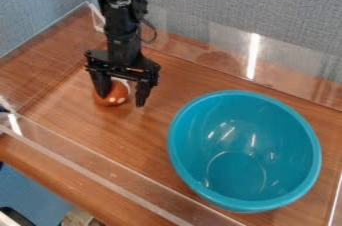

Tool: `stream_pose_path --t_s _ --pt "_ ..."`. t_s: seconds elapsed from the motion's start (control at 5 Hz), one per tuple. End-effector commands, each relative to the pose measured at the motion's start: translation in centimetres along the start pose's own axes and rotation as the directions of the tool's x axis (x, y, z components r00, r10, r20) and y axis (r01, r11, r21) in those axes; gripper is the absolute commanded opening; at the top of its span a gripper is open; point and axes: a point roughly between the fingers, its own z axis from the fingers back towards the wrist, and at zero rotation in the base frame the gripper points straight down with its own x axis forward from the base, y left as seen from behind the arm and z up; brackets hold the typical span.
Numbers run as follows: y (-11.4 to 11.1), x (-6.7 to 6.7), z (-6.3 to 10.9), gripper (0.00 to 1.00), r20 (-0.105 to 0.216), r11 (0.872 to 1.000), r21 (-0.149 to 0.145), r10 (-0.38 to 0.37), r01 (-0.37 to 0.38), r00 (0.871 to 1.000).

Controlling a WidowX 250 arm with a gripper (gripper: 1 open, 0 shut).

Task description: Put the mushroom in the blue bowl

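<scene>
The small reddish-brown rounded toy mushroom (111, 94) is straddled by the black tool (122, 94), fingers spread apart, not clamped.

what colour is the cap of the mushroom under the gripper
Reddish-brown on the mushroom; the single camera view shows it between the open gripper fingers.

Free: we see bare wooden table (80, 120) between the gripper (122, 85) and the blue bowl (246, 149) | Blocked: clear walls (287, 58) ring the table | Bowl: wide open top, nothing over it | Gripper: spread fingers straddle the mushroom (110, 93), near the left wall
</scene>
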Motion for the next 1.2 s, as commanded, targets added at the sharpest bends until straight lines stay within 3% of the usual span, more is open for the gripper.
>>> stream_pose_path --t_s 0.0,0.2,1.0 --pt "0.4 0.7 -0.2 1.00 0.027 1.000 0.004 0.015 -0.015 1.000" --pt "0.4 0.7 -0.6 0.00 0.022 1.000 0.006 0.017 -0.018 1.000" --pt "0.5 0.4 2.7 0.00 0.049 1.000 -0.004 -0.009 0.009 0.999"
